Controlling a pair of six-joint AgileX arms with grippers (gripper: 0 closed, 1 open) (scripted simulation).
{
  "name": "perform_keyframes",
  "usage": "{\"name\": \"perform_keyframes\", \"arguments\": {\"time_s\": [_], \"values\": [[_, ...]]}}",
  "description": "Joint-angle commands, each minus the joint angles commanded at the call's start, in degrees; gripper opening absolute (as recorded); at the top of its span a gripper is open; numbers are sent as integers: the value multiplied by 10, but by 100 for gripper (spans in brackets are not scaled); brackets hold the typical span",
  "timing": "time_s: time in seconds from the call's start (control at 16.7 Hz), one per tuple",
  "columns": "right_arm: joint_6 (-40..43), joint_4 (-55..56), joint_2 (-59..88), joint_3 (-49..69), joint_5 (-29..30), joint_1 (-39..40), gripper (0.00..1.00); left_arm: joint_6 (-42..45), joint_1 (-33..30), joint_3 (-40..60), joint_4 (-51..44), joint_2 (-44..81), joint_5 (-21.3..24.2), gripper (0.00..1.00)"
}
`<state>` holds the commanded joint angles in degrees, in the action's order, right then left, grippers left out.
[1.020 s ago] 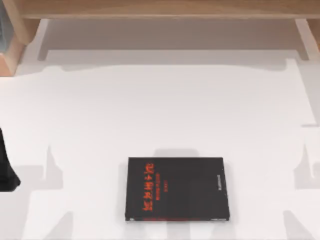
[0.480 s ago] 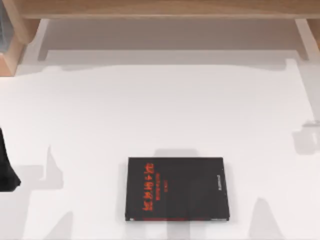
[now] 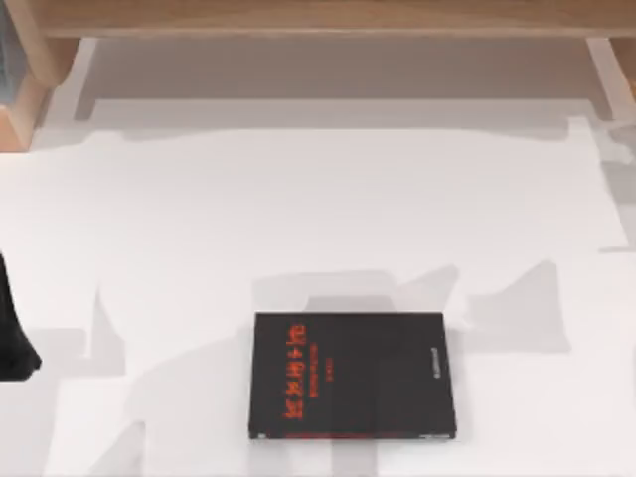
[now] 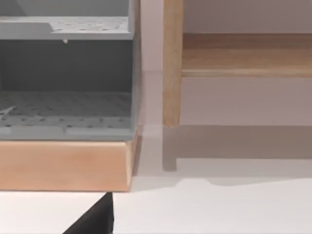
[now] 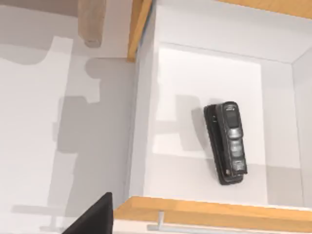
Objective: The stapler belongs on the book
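The book (image 3: 353, 376) lies flat on the white table near the front edge, a little right of the middle, black cover up with red characters. The stapler (image 5: 228, 142), small, black and bar-shaped with grey details, lies on the white floor of an open wooden drawer (image 5: 195, 207) in the right wrist view, with the camera looking down on it from above. A black part of my right gripper (image 5: 92, 217) shows at the picture's edge, well apart from the stapler. My left arm (image 3: 12, 338) is parked at the table's left edge.
A wooden shelf unit (image 3: 318, 20) runs along the table's back, with a wooden post (image 4: 171, 63) and a grey perforated rack (image 4: 66, 73) at the back left. The drawer has a metal handle (image 5: 204, 228) on its front.
Shadows on the right half of the table have shifted; a large one now reaches toward the book's far right corner. The book and the left arm have not moved.
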<state>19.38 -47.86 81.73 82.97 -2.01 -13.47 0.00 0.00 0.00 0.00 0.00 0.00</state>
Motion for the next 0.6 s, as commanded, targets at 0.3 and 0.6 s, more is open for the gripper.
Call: {"name": "perform_keyframes", "arguments": {"time_s": [0.3,0.6], "values": [[66,-163,290,290,-4,-42,100,0,0,0,0,0,0,100],[119,-297,534,533,-7,-72,100,0,0,0,0,0,0,100]]}}
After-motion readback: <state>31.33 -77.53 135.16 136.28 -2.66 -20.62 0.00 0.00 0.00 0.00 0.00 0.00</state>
